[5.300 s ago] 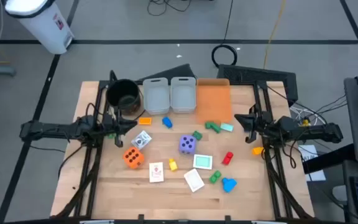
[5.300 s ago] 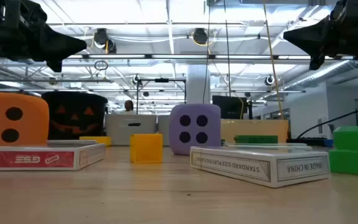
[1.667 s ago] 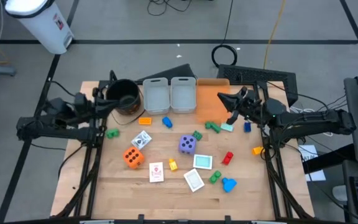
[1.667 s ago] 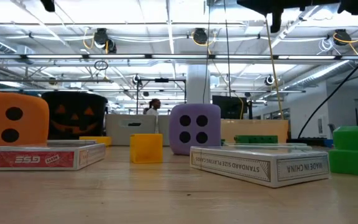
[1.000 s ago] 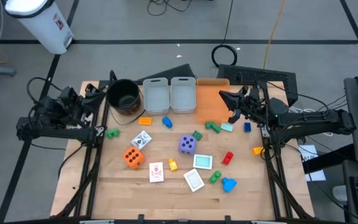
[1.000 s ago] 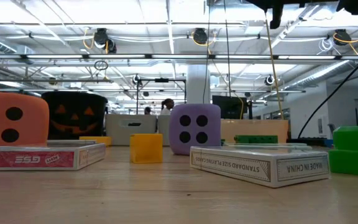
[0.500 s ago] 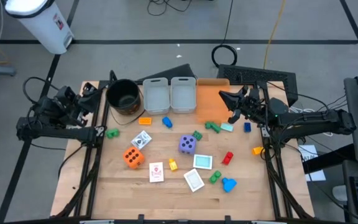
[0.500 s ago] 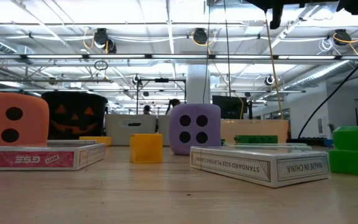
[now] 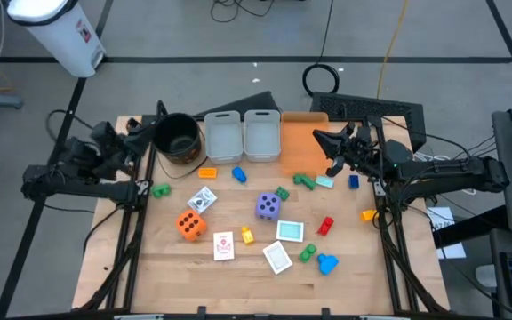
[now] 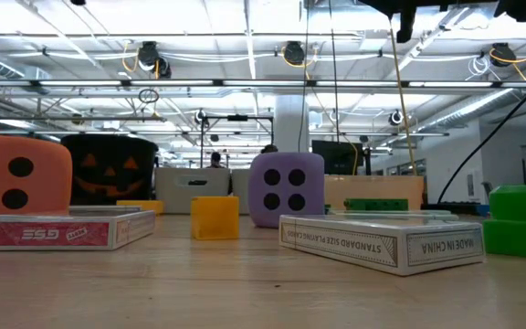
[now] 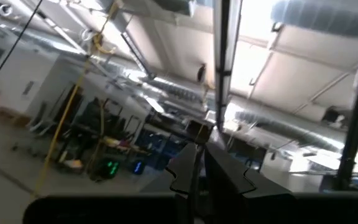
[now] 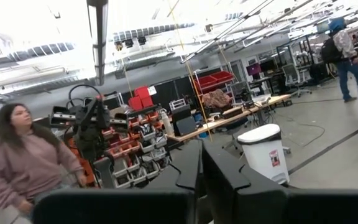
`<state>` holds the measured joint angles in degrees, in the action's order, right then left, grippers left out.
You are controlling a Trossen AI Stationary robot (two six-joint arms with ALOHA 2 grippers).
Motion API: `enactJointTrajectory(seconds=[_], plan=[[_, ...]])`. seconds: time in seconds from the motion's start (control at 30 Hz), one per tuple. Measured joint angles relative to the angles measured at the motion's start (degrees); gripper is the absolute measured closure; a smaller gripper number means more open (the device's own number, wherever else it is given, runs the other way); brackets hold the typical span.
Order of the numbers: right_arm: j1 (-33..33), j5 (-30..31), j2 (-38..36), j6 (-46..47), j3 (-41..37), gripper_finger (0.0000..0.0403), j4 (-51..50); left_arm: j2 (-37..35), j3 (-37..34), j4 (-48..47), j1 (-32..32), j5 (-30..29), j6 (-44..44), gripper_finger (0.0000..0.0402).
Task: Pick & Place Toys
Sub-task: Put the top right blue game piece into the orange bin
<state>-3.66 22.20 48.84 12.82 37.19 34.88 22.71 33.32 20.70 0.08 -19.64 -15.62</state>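
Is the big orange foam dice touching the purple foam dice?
Apart. The high view shows bare wooden table between the big orange foam dice and the purple foam dice.

Card box (image 10: 382,243), side text upside down: "STANDARD SIZE PLAYING CARDS", "MADE IN CHINA". Rest unreadable.

Bright overhead strip lights (image 10: 245,41) wash the hall evenly; shadows on the pale wooden table (image 9: 238,267) are faint. The left wrist view is smeared with blur.
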Motion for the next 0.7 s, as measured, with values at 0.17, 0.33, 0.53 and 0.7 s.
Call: enactJointTrajectory(seconds=[0.17,0.33,0.53,0.7], plan=[[0.0,-2.39,0.0,0.05,0.0,0.0315,-4.04,4.32,-0.02,-3.31,0.0,-2.54,-2.96,0.0301],[0.02,-4.22,0.02,2.53,0.0,0.0241,-9.91,8.28,-0.02,-4.24,0.01,-2.78,-7.72,0.0225],[0.0,-8.73,0.02,0.93,0.87,0.0182,-12.26,11.55,-0.02,-4.17,0.0,-3.41,-7.79,0.0169],[0.02,-8.98,1.37,-7.06,9.81,0.0168,-26.53,16.03,2.84,-9.14,0.0,-3.45,-6.65,0.0163]])
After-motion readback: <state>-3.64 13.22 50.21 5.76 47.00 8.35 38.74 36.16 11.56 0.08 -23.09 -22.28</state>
